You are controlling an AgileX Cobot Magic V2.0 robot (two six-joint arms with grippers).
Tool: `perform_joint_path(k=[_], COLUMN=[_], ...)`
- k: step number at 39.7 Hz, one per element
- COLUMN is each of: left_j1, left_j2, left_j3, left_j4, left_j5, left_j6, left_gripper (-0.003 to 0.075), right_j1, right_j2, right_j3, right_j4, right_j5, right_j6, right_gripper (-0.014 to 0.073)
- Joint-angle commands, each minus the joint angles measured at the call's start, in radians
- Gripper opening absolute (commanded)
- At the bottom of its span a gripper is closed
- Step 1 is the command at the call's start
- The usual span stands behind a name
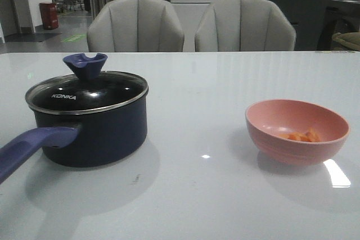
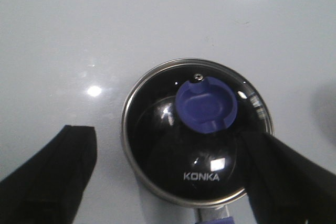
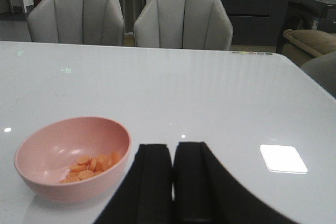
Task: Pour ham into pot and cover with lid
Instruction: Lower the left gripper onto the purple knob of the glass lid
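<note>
Ham [image 1: 302, 136] is seen as a small heap of flat, rounded orange-pink pieces lying at the bottom of a smooth, matte pink bowl [image 1: 297, 131], toward the side nearer the right arm. The bowl is set on the right half of a glossy white table [image 1: 191, 195], well apart from the pot [image 1: 90, 130] on the left half. In the right wrist view the ham [image 3: 89, 165] is shown as thin coin-like slices, overlapping one another against the bowl's [image 3: 71, 156] curved inner wall.

The pot is a round, dark navy saucepan with a long purple-blue handle [image 1: 34, 147] pointed toward the robot's left side. It is covered by the lid [image 1: 87, 91], a domed dark glass disc with a bright steel rim, white "KONKA" lettering and a flared purple-blue knob [image 1: 84, 66] with a notched top. From the left wrist view the lid [image 2: 197, 135] is viewed from above, its glass shiny with reflected light spots.

The left gripper [image 2: 173, 182] is held above the lid with its black fingers [image 2: 58, 177] spread wide to either side, touching nothing. The right gripper [image 3: 172, 182] is held just beside the bowl, its two black fingers [image 3: 149, 187] pressed together with only a thin slit between them and nothing held.

Two grey padded chairs [image 1: 135, 26] are placed behind the table.
</note>
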Motion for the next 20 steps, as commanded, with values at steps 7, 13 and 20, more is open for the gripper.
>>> perform_joint_path(k=[7, 13, 20], left_j1=[-0.068, -0.088, -0.121], left_j2=[0.221, 0.346, 0.463], left_j3=[-0.252, -0.371, -0.491], left_j4=[-0.013, 0.002, 0.137], left_j5=[0.080, 0.183, 0.326], left_j6=[-0.054, -0.082, -0.193], left_gripper=[0.0658, 0.0658, 0.0658], right_j1=[-0.005, -0.005, -0.005], right_j2=[-0.019, -0.019, -0.019], right_j3=[-0.004, -0.004, -0.004], right_j4=[-0.012, -0.012, -0.012], right_j5=[-0.077, -0.077, -0.077], right_j6=[-0.003, -0.003, -0.003], right_gripper=[0.0168, 0.0168, 0.0168])
